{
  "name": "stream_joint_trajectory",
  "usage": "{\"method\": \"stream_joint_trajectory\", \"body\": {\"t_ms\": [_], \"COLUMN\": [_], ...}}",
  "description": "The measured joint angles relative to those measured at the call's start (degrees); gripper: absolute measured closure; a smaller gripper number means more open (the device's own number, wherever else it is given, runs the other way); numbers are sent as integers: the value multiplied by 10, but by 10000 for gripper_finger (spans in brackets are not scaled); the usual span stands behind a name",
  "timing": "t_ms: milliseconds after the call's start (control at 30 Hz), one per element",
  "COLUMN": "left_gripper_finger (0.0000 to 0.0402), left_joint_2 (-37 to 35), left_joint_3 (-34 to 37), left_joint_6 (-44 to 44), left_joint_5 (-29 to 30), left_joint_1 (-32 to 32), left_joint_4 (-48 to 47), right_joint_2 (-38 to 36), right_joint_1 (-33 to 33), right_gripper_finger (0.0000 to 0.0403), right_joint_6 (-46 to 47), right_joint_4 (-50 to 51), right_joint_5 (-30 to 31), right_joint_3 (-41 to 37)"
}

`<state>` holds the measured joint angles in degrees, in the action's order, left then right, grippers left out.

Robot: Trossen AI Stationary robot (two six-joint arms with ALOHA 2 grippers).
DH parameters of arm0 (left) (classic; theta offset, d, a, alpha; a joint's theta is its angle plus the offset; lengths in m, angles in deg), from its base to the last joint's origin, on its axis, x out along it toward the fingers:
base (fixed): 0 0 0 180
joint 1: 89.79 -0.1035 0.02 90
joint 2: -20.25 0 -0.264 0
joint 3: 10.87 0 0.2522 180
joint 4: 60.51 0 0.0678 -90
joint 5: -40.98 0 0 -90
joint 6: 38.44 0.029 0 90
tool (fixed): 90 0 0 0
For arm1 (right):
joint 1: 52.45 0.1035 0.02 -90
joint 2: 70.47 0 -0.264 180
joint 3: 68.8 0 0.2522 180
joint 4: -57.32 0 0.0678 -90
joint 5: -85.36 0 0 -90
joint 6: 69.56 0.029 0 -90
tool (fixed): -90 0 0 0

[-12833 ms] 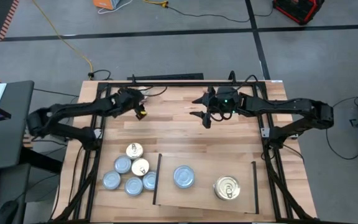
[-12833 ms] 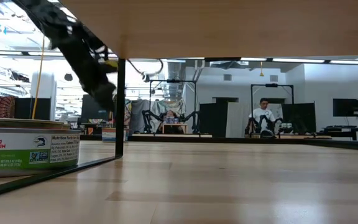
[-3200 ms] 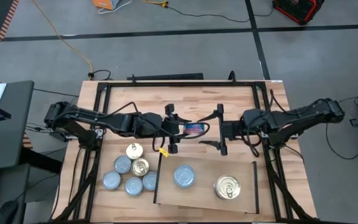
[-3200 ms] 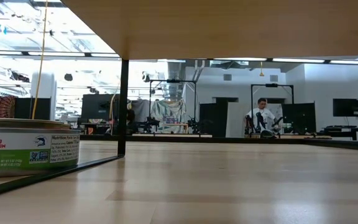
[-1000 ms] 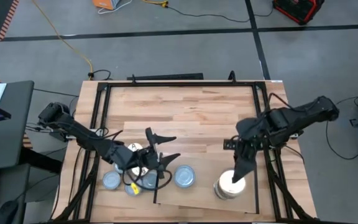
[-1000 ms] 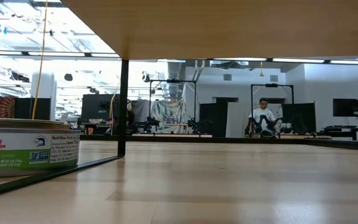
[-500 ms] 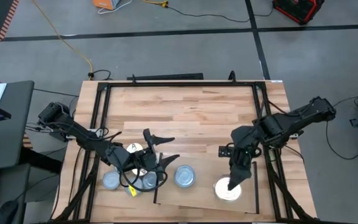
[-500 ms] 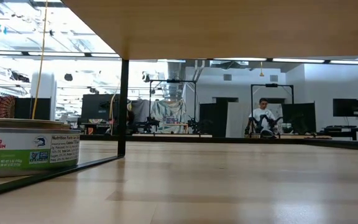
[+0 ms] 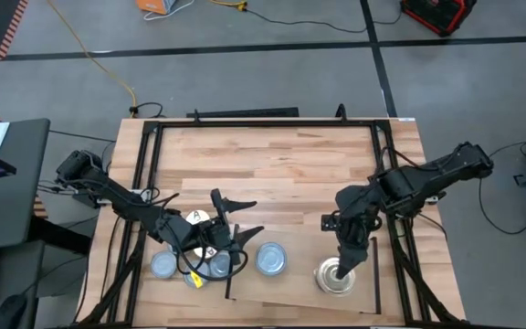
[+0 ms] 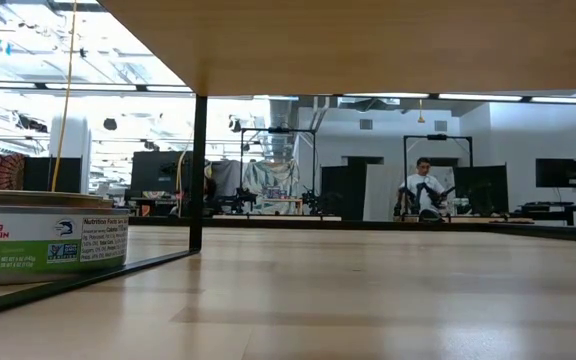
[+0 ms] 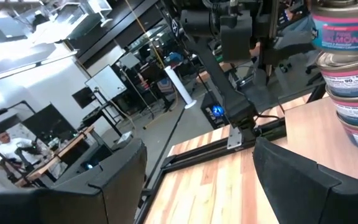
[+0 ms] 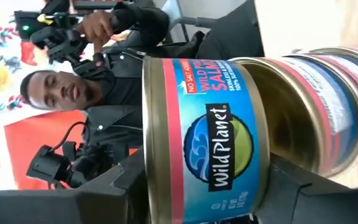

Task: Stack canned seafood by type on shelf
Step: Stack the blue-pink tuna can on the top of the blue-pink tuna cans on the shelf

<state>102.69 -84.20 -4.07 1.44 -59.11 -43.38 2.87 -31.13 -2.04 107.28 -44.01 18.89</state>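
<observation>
In the high view the right hand [image 9: 344,266] reaches down at the lower right of the frame onto the gold-lidded stack of tins [image 9: 336,277], which stands on the right part of the pale shelf [image 9: 290,291] close to its right black strip [image 9: 373,274]. The right wrist view shows that hand's dark fingers [image 12: 126,186] on either side of the topmost tin [image 12: 204,138], a blue-and-red salmon tin held just above the stack; the fingers look close against its sides. A person [image 12: 98,93] shows in the room beyond. The left hand [image 9: 236,217] hangs in the lower middle-left of the high view, above the cluster of loose tins [image 9: 190,260] lying on the bench [image 9: 263,164] just left of the shelf's left black strip [image 9: 231,270]; its fingers [image 11: 120,180] stand well apart with nothing between them. In the left wrist view the stack rises at the right edge of the frame, with the right arm [image 11: 222,56] to the left of it. A single silvery-blue tin [image 9: 271,259] lies on the shelf between the cluster and the stack. In the low view a tin with a green label [image 10: 43,240] sits at the left edge, and a seated person [image 10: 423,190] shows far back in the room
</observation>
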Motion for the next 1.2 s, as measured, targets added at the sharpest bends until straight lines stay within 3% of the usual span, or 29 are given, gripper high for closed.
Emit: {"method": "stream_joint_trajectory", "body": {"t_ms": [400, 867, 1200], "left_gripper_finger": [118, 118, 118], "left_joint_2": [0, 0, 0], "left_joint_3": [0, 0, 0], "left_joint_6": [-6, -19, -27], "left_joint_5": [0, -1, -2], "left_joint_1": [-11, -24, -24], "left_joint_4": [-18, -35, -46], "right_joint_2": [-13, -14, -18], "right_joint_1": [-36, -34, -32], "right_gripper_finger": [134, 132, 132], "right_joint_6": [15, 89, 91], "right_joint_4": [51, 50, 47], "right_joint_5": [-10, -34, -44], "right_joint_3": [0, -1, -1]}}
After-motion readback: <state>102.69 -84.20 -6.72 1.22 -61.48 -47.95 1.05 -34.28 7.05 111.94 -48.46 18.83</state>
